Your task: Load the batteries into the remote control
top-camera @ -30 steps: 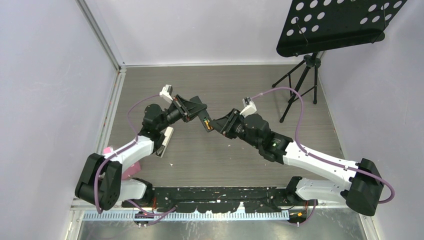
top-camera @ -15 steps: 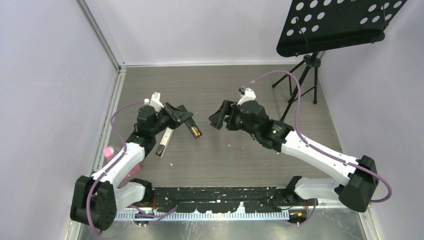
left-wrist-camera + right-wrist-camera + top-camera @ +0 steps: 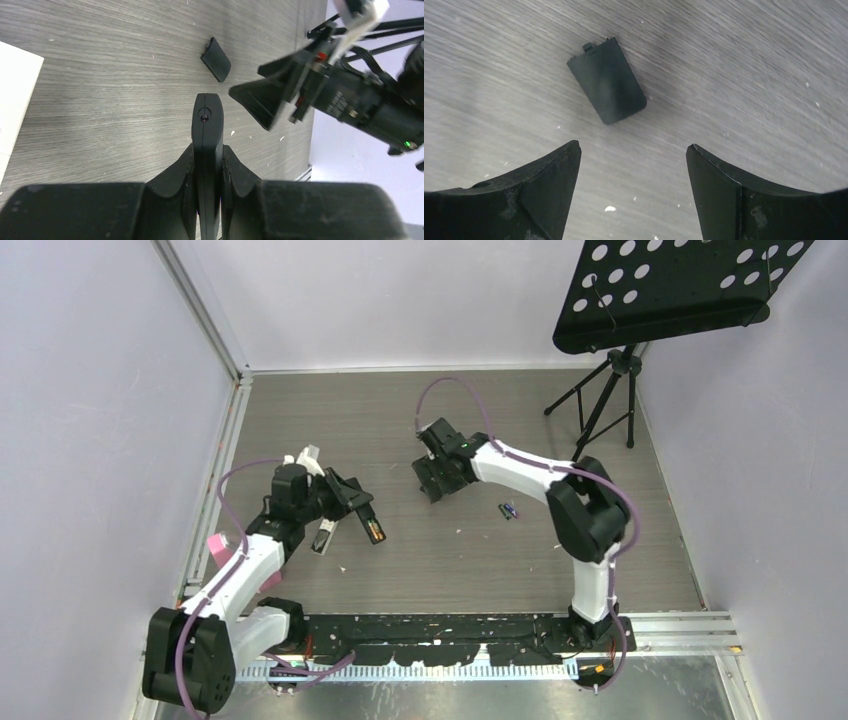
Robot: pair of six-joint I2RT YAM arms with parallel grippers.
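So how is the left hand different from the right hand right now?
The left hand is shut tight on the black remote; the right hand is open and holds nothing. The left hand's remote sticks out in front of it, while the right hand hovers over a small black cover lying flat on the table. Both hands are black.

arms point(image 3: 243, 566): white links, black joints | cables point(image 3: 452, 388): purple | hands point(image 3: 634, 165): black, curved fingers point(image 3: 544, 192) | LED point(image 3: 409, 145): green
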